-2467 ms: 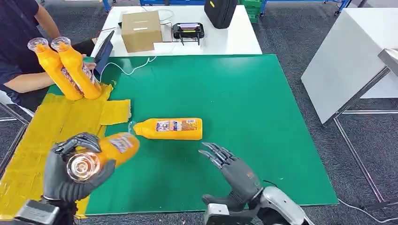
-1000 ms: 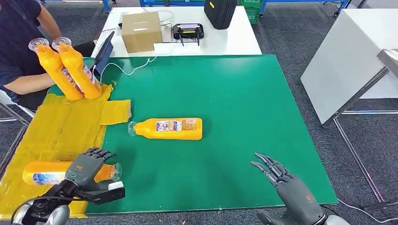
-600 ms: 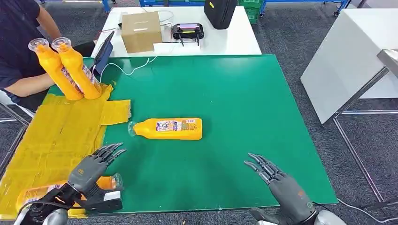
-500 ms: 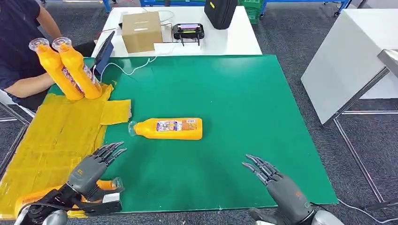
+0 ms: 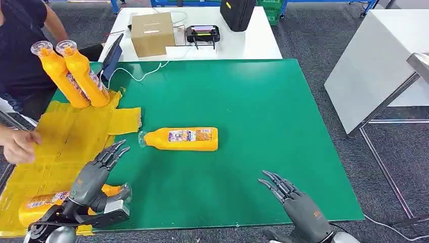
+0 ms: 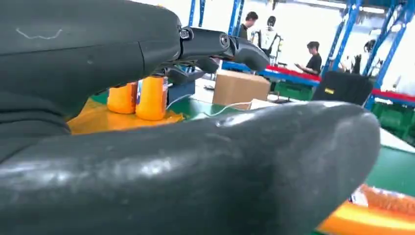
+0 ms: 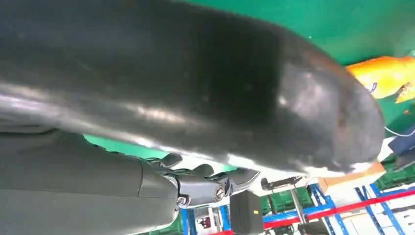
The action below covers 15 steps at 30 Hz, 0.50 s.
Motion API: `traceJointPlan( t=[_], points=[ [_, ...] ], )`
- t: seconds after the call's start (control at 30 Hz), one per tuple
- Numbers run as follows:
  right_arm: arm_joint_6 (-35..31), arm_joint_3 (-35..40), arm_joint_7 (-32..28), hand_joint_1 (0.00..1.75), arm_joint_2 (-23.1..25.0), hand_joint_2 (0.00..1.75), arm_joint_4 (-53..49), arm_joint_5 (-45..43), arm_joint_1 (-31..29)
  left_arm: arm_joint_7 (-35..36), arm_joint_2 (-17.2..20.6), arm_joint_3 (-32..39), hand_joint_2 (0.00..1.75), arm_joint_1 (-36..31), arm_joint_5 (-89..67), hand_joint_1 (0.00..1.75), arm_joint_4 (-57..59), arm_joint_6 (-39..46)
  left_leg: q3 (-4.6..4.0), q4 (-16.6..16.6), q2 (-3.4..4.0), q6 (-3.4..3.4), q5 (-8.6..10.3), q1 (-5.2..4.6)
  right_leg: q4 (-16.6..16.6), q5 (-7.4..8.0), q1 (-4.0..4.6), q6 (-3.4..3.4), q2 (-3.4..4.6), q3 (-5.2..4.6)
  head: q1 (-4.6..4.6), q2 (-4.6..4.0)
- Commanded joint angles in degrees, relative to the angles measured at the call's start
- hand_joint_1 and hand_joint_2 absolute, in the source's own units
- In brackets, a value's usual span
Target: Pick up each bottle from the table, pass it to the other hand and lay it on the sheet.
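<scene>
The bottle (image 5: 182,138) at the centre of the frame lies on its side on the green table (image 5: 263,101), cap toward the left, label up, nothing touching it — it looks like the next one to fetch. To do that well, the right hand (image 5: 296,205) at the lower right should come over the fat body, not the narrow neck, and wrap across the barrel so the bottle cannot roll off toward the top of the frame; the hand-over then leaves the neck end free for the left hand (image 5: 93,177). At present the right hand hovers over the table's near edge, palm down, fingers spread and empty, well apart from the bottle. The left hand, at the lower left, is likewise splayed and holds nothing; beneath it a laid bottle (image 5: 43,205) rests on the yellow sheet (image 5: 60,147).
</scene>
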Motion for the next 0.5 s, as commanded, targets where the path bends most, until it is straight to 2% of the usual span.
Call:
traceJointPlan(
  t=[0.03, 0.07, 0.17, 0.23, 0.27, 0.3, 0.33, 0.37, 0.4, 0.43, 0.5],
  points=[
    [-4.3, 1.5, 2.5, 0.00, 1.3, 0.00, 3.0, 5.9, -1.2, -1.3, -13.1, 9.1, 0.00, 2.2, 28.4, 0.00, -7.4, -11.8, 0.06, 0.0, -0.06, -0.03, -0.02, 0.04, -0.1, 0.01, 0.02, -0.08, 0.26, 0.09, 0.00, 0.00],
    [-3.7, 0.8, 2.7, 0.00, 2.6, 0.00, 3.8, 7.9, -2.7, -0.1, -14.3, 9.8, 0.00, 2.4, 32.6, 0.00, -9.4, -14.1, 0.03, 0.0, -0.06, -0.02, -0.01, 0.02, -0.1, 0.01, 0.01, -0.06, 0.20, 0.06, 0.00, 0.00],
    [-2.6, 0.4, 2.5, 0.00, 3.4, 0.00, 4.5, 7.8, -3.8, 0.9, -14.5, 9.7, 0.00, 2.4, 32.5, 0.00, -10.5, -14.5, 0.00, 0.0, 0.07, -0.02, -0.03, 0.07, 0.0, 0.05, 0.06, -0.07, 0.35, 0.02, 0.00, 0.00],
    [-3.2, -2.0, 2.7, 0.00, 6.3, 0.00, 6.5, 20.7, -6.8, 0.8, -17.0, 11.9, 0.00, 3.0, 42.9, 0.00, -12.6, -17.9, 0.04, 0.0, 0.03, -0.04, -0.01, 0.07, -0.1, 0.04, 0.05, -0.07, 0.26, 0.08, 0.04, 0.00],
    [-3.1, -2.4, 3.3, 0.00, 7.3, 1.75, 8.8, 31.4, -10.3, 1.3, -17.4, 12.1, 0.00, 3.4, 46.2, 0.00, -14.2, -19.4, 0.05, 0.0, 0.07, -0.05, 0.01, 0.06, -0.1, 0.07, 0.04, -0.10, 0.37, 0.06, 0.02, 0.00],
    [-3.4, -2.4, 4.7, 0.00, 9.3, 1.75, 12.7, 39.7, -14.9, 1.6, -17.6, 12.2, 0.00, 3.8, 49.2, 0.00, -15.8, -20.7, 0.04, 0.0, 0.08, -0.05, 0.01, 0.03, -0.1, 0.07, 0.04, -0.09, 0.33, 0.05, 0.00, 0.00],
    [-2.7, -2.0, 4.9, 0.00, 11.8, 1.75, 19.3, 43.6, -21.4, 1.7, -17.5, 11.9, 0.00, 4.2, 51.3, 0.00, -17.4, -21.8, 0.07, 0.0, 0.08, -0.08, 0.01, 0.03, -0.1, 0.07, 0.03, -0.13, 0.44, 0.07, 0.00, 0.00],
    [-0.5, -2.5, 4.2, 0.00, 13.9, 1.75, 24.3, 41.5, -25.7, 2.2, -17.4, 11.5, 0.00, 4.3, 52.7, 0.00, -18.2, -22.6, 0.06, 0.0, 0.36, -0.07, -0.01, 0.10, -0.1, 0.16, 0.11, -0.12, 0.65, -0.01, 0.00, 0.00],
    [4.7, -4.5, 3.9, 0.00, 16.7, 1.75, 31.7, 33.7, -31.4, 3.4, -16.8, 10.2, 0.00, 3.8, 55.1, 0.00, -18.7, -24.4, 0.11, -0.1, 0.59, -0.06, 0.01, 0.13, -0.2, 0.26, 0.14, -0.09, 0.81, 0.06, 0.00, 0.00],
    [5.9, -4.4, 3.0, 0.00, 16.9, 1.75, 37.3, 31.7, -35.8, 3.4, -16.1, 9.2, 0.00, 3.4, 55.2, 0.00, -18.9, -25.0, 0.11, -0.1, 0.73, -0.07, 0.01, 0.12, -0.2, 0.31, 0.14, -0.12, 1.07, 0.12, 0.02, 0.00],
    [2.4, -2.4, 0.4, 0.00, 15.7, 1.75, 47.0, 35.6, -42.7, 2.6, -14.6, 8.0, 0.00, 2.7, 53.2, 0.00, -19.4, -24.1, 0.19, -0.1, 1.08, -0.04, 0.04, 0.18, -0.1, 0.42, 0.23, -0.27, 1.05, 0.04, 0.00, 0.00]
  ],
)
